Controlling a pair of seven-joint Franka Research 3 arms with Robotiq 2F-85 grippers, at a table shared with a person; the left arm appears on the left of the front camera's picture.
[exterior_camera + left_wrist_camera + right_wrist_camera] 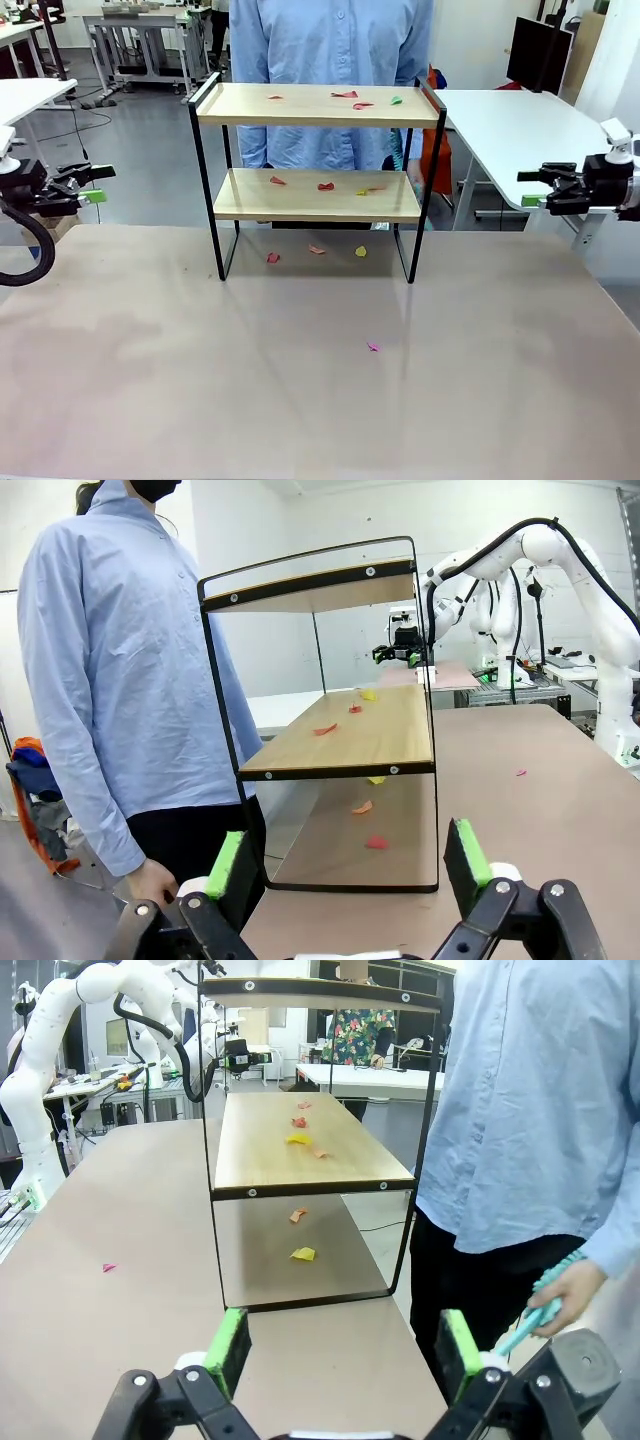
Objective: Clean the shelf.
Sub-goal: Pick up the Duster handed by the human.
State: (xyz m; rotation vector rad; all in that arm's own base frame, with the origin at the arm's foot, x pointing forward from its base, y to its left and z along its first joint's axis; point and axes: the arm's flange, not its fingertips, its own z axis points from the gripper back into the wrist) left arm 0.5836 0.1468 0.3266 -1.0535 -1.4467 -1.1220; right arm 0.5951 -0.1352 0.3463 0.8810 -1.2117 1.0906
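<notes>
On two-tier light-wood, black-framed shelf (300,106): small red, yellow, green scraps (345,95) on both boards, nothing cleaned yet. Left gripper (97,185), right gripper (528,189) spread, empty.

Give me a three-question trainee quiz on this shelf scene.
1. True or false: the left gripper and right gripper are both open.
2. The lone scrap on the table in front of the shelf is: A yellow, B pink, C green.
3. Fill in: the green scrap lies on the shelf's ____ board.
Key: 1 true; 2 B; 3 top.
</notes>
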